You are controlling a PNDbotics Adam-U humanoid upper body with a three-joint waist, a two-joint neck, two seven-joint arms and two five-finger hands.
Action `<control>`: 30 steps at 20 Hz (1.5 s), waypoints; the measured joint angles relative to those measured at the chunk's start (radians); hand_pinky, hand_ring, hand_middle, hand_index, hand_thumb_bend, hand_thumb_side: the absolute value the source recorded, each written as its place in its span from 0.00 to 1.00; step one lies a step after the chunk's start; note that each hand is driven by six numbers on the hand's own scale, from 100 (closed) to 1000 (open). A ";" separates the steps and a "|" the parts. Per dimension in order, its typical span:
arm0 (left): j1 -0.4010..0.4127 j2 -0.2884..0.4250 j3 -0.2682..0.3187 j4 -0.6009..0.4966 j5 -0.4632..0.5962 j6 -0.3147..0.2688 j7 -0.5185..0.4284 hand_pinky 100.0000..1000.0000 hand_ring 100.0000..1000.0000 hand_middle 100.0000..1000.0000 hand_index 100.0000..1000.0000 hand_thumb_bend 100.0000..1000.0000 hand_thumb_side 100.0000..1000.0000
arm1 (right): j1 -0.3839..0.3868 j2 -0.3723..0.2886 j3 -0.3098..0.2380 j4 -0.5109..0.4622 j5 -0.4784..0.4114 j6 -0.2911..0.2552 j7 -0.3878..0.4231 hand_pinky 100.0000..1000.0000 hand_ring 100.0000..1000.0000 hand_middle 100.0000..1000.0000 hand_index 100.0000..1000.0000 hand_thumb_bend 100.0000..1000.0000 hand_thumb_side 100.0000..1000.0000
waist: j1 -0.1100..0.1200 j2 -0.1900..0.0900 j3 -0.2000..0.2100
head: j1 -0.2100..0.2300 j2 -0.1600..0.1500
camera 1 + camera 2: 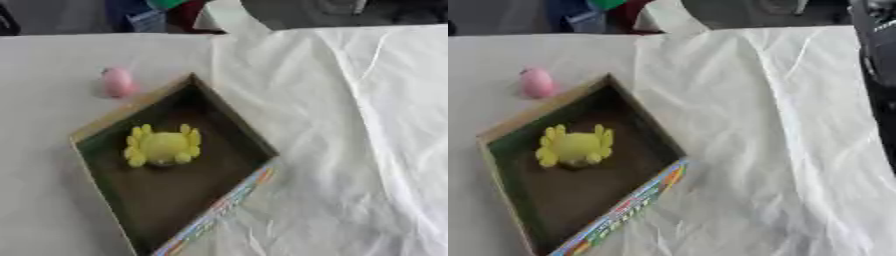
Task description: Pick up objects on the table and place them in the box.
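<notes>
Your yellow crab toy (163, 146) already sits inside the box (229, 116), near its middle. The pink egg-shaped object (117, 81) stands on the table (44, 65) just outside the box's rim at eleven o'clock, so it looks like your next pick. A dark arm (878, 70) edges in at three o'clock; neither hand shows, so I cannot tell their state.

Place: likely a lab or test room, though little shows.
Desk (52, 55): draped in wrinkled white sheet (350, 150).
Far edge: blurred blue and red clutter (149, 15).
</notes>
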 measured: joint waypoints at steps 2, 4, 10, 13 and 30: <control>-0.018 0.035 0.000 0.000 -0.016 0.029 -0.023 0.46 0.63 0.66 0.79 0.00 0.68 | 0.007 0.000 -0.004 0.000 -0.018 0.002 -0.029 0.63 0.67 0.49 0.82 0.00 0.23 | 0.000 0.000 0.002 | 0.003 0.000; -0.036 0.072 -0.001 0.000 -0.025 0.059 -0.052 0.47 0.63 0.67 0.81 0.00 0.67 | 0.012 0.005 -0.006 0.000 -0.034 0.001 -0.060 0.63 0.67 0.49 0.82 0.00 0.23 | 0.001 0.000 0.003 | 0.007 0.000; -0.103 0.157 -0.028 0.022 -0.063 0.156 -0.146 0.52 0.68 0.70 0.84 0.00 0.63 | 0.031 0.029 -0.010 0.000 -0.073 0.001 -0.156 0.63 0.66 0.49 0.81 0.00 0.25 | 0.002 0.000 0.002 | 0.032 0.000; -0.143 0.200 -0.055 0.035 -0.107 0.205 -0.196 0.55 0.71 0.72 0.86 0.00 0.64 | 0.042 0.035 -0.012 0.000 -0.085 0.003 -0.207 0.63 0.66 0.49 0.81 0.00 0.25 | 0.002 0.000 0.001 | 0.042 0.000; -0.442 0.238 -0.290 0.391 -0.387 0.073 -0.477 0.66 0.81 0.81 0.96 0.34 0.94 | 0.061 0.049 0.068 0.014 -0.138 -0.003 -0.480 0.63 0.65 0.48 0.80 0.00 0.24 | 0.001 0.000 -0.024 | 0.066 -0.013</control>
